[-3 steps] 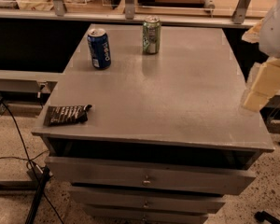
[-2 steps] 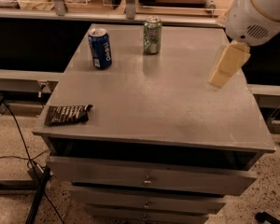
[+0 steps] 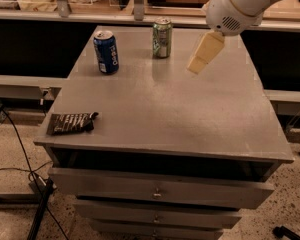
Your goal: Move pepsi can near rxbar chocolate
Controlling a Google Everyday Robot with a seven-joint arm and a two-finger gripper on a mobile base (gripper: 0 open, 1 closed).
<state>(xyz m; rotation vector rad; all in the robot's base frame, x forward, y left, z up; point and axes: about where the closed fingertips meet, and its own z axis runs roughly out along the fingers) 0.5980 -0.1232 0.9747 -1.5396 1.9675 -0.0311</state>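
One gripper (image 3: 197,63) over table (image 3: 165,114), right of green can (image 3: 162,38)

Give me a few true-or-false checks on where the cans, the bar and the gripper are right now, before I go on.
1. The pepsi can stands upright at the back left of the table. True.
2. The gripper is clamped on the pepsi can. False: it hangs in the air to the right of the green can, well away from the pepsi can.
3. The rxbar chocolate lies flat near the table's front left corner. True.
4. The pepsi can touches the rxbar chocolate. False: they are apart, the can at the back and the bar at the front.
5. The green can lies on its side. False: it stands upright.
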